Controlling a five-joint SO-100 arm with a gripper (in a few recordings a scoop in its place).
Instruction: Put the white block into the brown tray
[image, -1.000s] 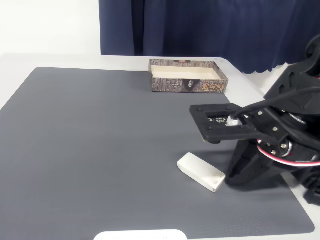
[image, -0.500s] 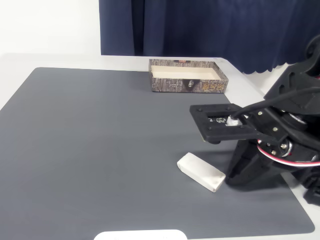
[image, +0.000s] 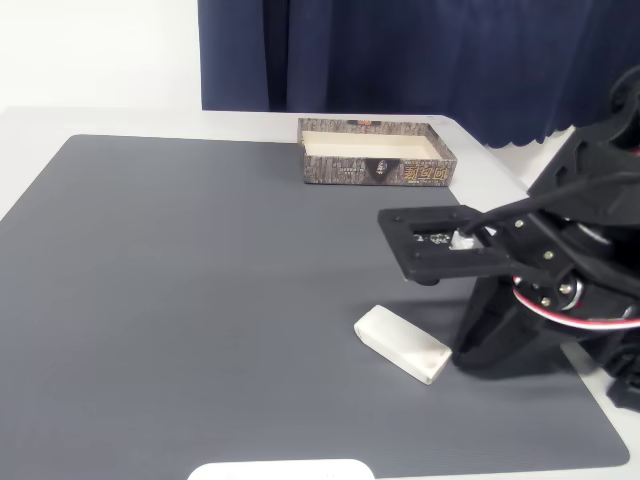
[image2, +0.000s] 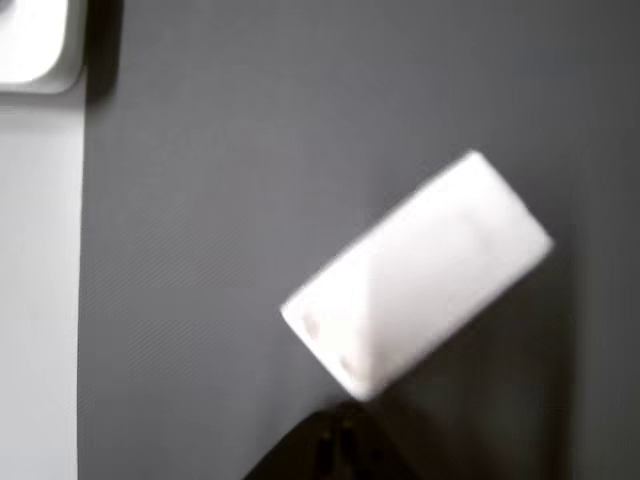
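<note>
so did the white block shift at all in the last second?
No. In the fixed view the white block lies on the grey mat at the same spot, same angle, and just as far from the brown tray.

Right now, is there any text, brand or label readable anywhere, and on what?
None can be read.
brown tray: a dark oval logo and pale characters on its front wall, too small and blurred to make out.
white block: plain, no markings visible.

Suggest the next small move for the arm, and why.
Probably lower the gripper onto the white block, jaws lined up across its short side. The block lies flat and free on the grey mat, skewed in the wrist view, far from the brown tray.
</note>
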